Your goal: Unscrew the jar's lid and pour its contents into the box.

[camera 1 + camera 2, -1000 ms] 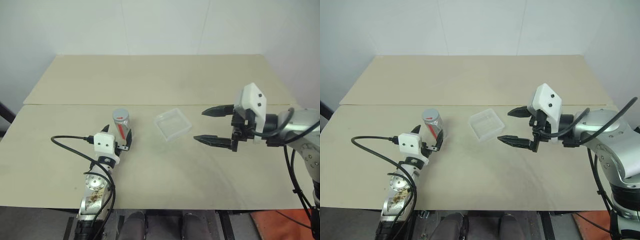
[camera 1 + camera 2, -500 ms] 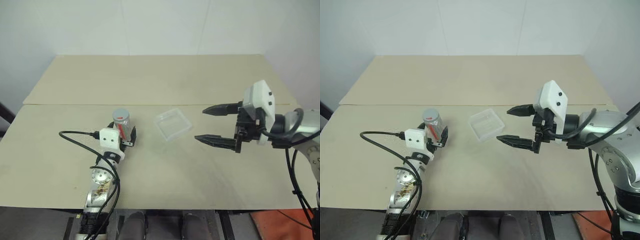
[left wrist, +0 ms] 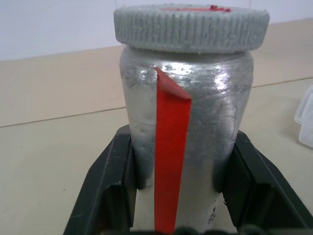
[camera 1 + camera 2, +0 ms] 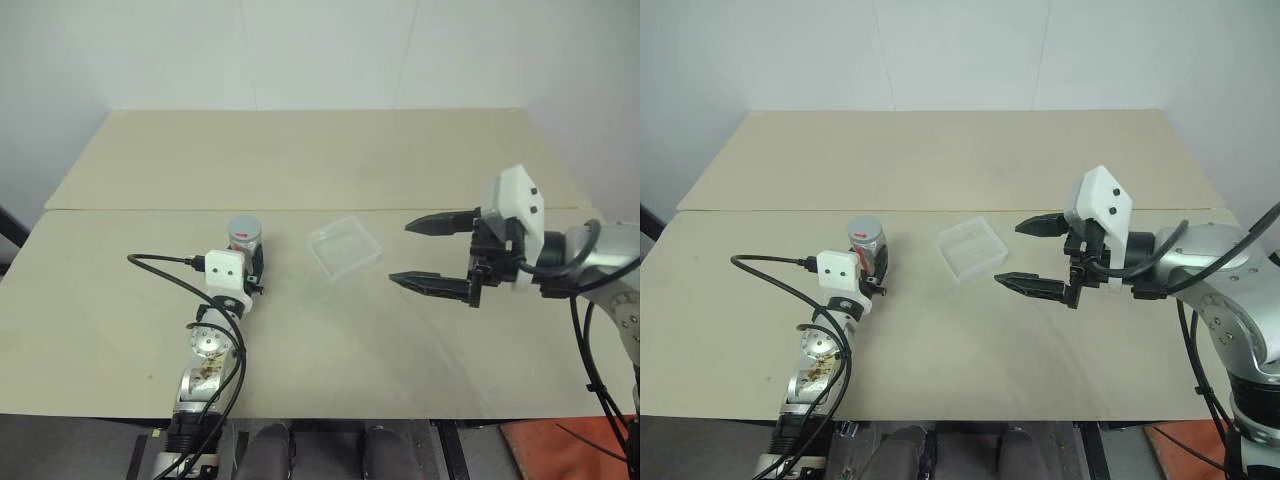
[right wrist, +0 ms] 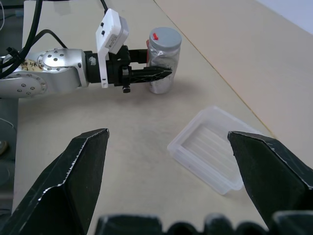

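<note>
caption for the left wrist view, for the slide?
Left gripper shut on the upright jar, black fingers clamping its body below the still-fitted ribbed grey lid.

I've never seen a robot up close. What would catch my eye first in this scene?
Probably the left pincer, closed around a small silvery jar with a red stripe, standing upright on the tan table with its grey lid on. Across from it the right pincer hangs with its black fingers spread wide. Between them lies a shallow clear plastic box.
</note>
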Motion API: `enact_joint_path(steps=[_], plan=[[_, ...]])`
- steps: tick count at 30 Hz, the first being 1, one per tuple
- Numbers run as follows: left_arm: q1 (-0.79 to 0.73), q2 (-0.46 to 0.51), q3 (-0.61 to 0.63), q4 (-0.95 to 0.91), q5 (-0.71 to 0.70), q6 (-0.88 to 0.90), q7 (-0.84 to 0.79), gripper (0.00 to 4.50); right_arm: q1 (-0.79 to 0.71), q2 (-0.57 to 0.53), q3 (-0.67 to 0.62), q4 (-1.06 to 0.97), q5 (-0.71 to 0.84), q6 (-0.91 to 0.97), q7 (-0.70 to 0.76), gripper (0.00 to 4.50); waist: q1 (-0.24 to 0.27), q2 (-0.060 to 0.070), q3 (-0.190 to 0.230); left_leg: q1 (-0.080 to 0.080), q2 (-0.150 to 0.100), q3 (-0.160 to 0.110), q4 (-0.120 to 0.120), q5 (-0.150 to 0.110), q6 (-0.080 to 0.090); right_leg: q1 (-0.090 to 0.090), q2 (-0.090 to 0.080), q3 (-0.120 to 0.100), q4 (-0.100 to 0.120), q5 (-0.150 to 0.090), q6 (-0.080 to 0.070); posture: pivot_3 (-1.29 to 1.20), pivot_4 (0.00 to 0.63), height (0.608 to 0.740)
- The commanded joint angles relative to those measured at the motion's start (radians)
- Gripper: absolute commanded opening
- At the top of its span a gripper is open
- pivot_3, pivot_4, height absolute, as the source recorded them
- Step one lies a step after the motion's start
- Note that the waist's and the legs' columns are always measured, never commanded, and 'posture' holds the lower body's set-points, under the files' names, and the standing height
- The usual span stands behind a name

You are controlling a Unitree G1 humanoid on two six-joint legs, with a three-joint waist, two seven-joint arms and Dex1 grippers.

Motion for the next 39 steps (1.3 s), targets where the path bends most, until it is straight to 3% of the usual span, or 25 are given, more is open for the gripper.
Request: enact_joint_path(steps=[1, 10, 15, 24, 38, 39], plan=[[0.005, 0.077, -0.001, -0.124, -0.062, 0.053, -0.119, 1.96, -0.012, 0.032, 0.012, 0.011, -0.031, -0.038, -0.037, 4.50, -0.003, 0.000, 0.000, 0.000, 0.001, 0.000, 0.000, 0.000, 0.000, 0.000, 0.001, 0.000, 0.000, 0.000, 0.000, 0.00, 0.150, 0.740], [-0.090, 0.371, 0.054, -0.300, -0.528, 0.433, -0.603, 1.96, -0.134, 0.259, 0.115, 0.161, -0.108, -0.153, -0.087, 4.50, -0.013, 0.000, 0.000, 0.000, 0.001, -0.001, 0.000, 0.001, -0.001, 0.000, 0.002, 0.001, 0.001, 0.000, 0.000, 0.00, 0.150, 0.740], [-0.187, 0.447, 0.049, -0.276, -0.682, 0.561, -0.764, 1.96, -0.235, 0.369, 0.176, 0.203, -0.132, -0.176, -0.102, 4.50, -0.024, 0.000, 0.000, 0.000, 0.001, -0.001, 0.000, 0.001, -0.001, 0.000, 0.003, 0.000, 0.003, 0.000, 0.000, 0.00, 0.150, 0.740], [-0.353, 0.425, -0.037, -0.158, -0.656, 0.541, -0.916, 1.96, -0.314, 0.498, 0.261, 0.242, -0.174, -0.147, -0.149, 4.50, -0.030, 0.000, 0.000, 0.000, 0.000, -0.002, 0.001, 0.002, -0.003, -0.001, 0.003, -0.001, 0.006, 0.000, 0.000, 0.00, 0.150, 0.740], [-0.352, 0.413, -0.062, -0.101, -0.576, 0.439, -0.978, 1.96, -0.345, 0.514, 0.251, 0.261, -0.157, -0.080, -0.171, 4.50, -0.033, 0.000, 0.000, 0.000, 0.000, -0.003, 0.000, 0.003, -0.005, -0.003, 0.003, 0.000, 0.008, 0.000, 0.000, 0.00, 0.150, 0.740], [-0.349, 0.413, -0.062, -0.101, -0.572, 0.432, -0.980, 1.96, -0.345, 0.513, 0.253, 0.262, -0.154, -0.074, -0.168, 4.33, -0.033, 0.000, 0.000, 0.000, 0.000, -0.003, 0.000, 0.003, -0.005, -0.003, 0.003, 0.000, 0.008, 0.000, 0.000, 0.00, 0.150, 0.740]])
